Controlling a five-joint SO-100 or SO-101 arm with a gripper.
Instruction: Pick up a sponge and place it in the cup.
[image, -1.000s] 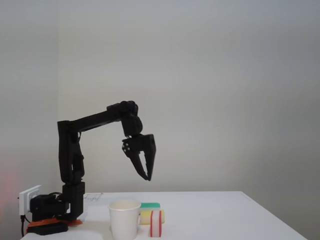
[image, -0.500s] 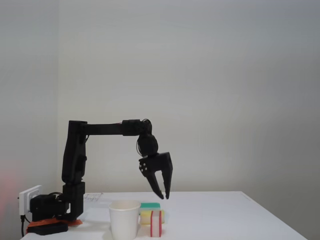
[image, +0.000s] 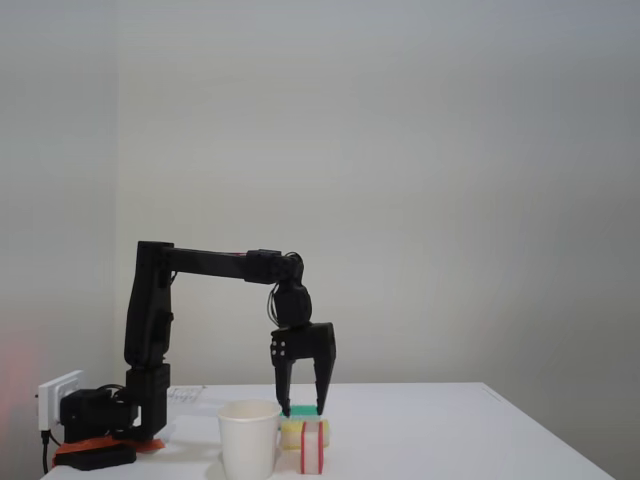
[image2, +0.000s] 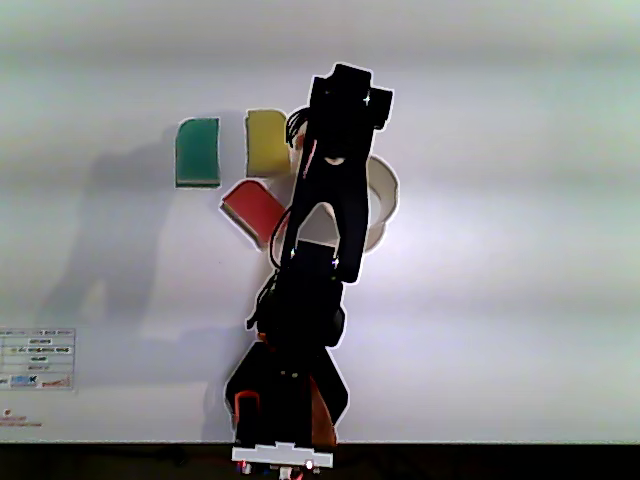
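Fixed view tells me the arm has dropped over the last second, so the gripper (image: 303, 409) now hangs with jaws spread off to the side of the yellow sponge, not yet around anything. The sponge (image: 312, 446) stands on the counter (image: 450, 430) just right of the cup (image: 249, 438), farther from the camera, untouched. I judge the descent is off target.
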